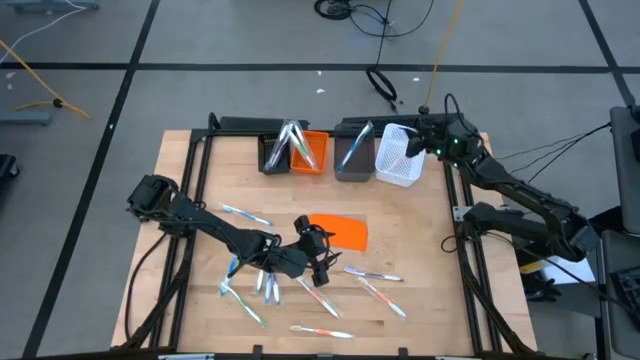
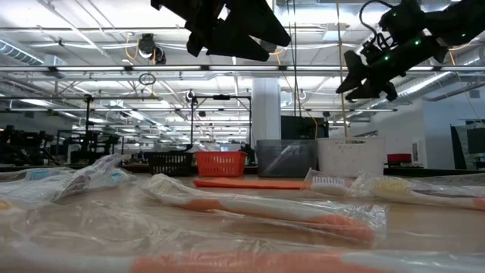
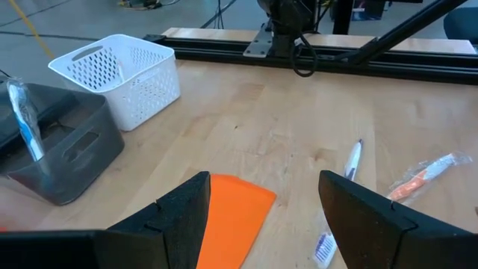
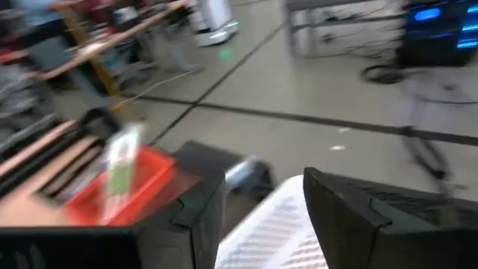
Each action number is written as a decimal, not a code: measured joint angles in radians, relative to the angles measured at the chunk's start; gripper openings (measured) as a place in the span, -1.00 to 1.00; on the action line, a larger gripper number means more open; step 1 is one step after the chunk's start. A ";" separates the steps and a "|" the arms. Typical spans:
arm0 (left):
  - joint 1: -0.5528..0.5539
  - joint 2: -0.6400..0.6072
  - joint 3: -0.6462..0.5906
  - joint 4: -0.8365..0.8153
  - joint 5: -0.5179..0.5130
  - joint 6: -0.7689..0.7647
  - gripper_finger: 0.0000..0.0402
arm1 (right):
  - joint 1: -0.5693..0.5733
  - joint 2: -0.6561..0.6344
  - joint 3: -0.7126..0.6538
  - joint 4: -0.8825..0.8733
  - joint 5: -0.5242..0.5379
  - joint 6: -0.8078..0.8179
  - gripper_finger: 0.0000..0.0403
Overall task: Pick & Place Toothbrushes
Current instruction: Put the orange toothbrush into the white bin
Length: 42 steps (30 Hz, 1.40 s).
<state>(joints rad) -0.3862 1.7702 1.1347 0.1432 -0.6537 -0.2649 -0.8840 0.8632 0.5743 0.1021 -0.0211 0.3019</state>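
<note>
Wooden table (image 1: 420, 260) seen from above, with both arms at work. Along its far edge stand four bins: black (image 1: 272, 158), orange (image 1: 310, 155), grey (image 1: 354, 160) and white (image 1: 399, 157); a flat orange sheet (image 1: 340, 231) lies near the centre. The left gripper (image 1: 318, 252) hangs well above the middle of the table beside the sheet, its claw spread wide and empty; the right gripper (image 1: 428, 135) is raised over the white bin, its claw apart with nothing between the fingers. The toothbrushes (image 1: 372, 275) lie scattered across the near half of the table, several around the left gripper, and a few already stand in the black, orange and grey bins. Each is a slim white or clear stick with blue, green or orange-red accents, some in crinkled clear wrappers. They are judged light and stiff, the wrappers slippery; best taken across the mid-handle.
</note>
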 joint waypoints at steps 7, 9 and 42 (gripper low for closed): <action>0.001 0.000 0.000 -0.019 0.003 0.000 0.26 | 0.134 -0.039 0.000 -0.059 -0.167 0.027 -0.15; 0.001 0.000 0.000 -0.031 0.003 0.002 0.26 | 0.180 -0.044 0.000 -0.081 -0.199 0.027 -0.15; 0.002 0.000 0.000 -0.072 0.002 0.000 0.26 | 1.232 0.229 0.000 -0.170 -0.092 0.446 -0.15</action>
<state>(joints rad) -0.3847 1.7699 1.1347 0.0711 -0.6521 -0.2653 0.3481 1.0920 0.5739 -0.0677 -0.1128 0.7474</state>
